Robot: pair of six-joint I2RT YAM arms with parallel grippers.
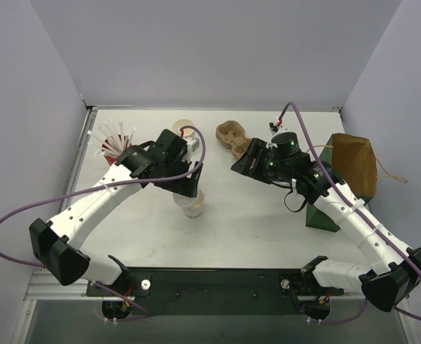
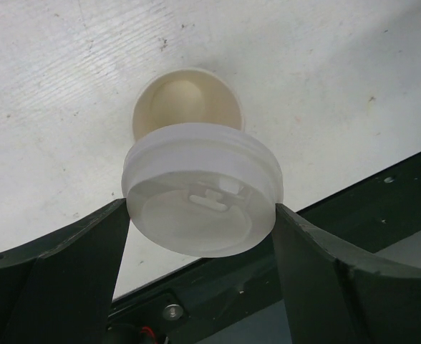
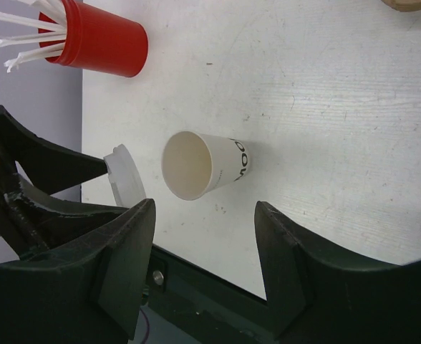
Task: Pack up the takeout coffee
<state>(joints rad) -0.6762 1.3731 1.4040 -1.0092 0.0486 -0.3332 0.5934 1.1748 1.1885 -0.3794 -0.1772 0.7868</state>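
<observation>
Two claws were over the white table point(image 1: 260, 222). The left claw point(image 2: 200, 215) was closed on a round white lid point(image 2: 203, 193), with one finger on each side of its rim. The lid was not on the cup. The small white paper cup point(image 1: 192, 208) stood on the table right under that claw, near the middle. Its top was open and it was tan inside. The right wrist view showed dark letters on the side of the cup, and the lid was a little apart from the cup's mouth. The right claw point(image 3: 205, 208) was about half open and had nothing in it. It hung above the table, near a brown tray point(image 1: 232, 137). The brown and green paper bag point(image 1: 354, 165) was at the right side, well apart from the cup. A red cup point(image 1: 114, 145) with white straws point(image 3: 24, 39) in it stood at the far left.
</observation>
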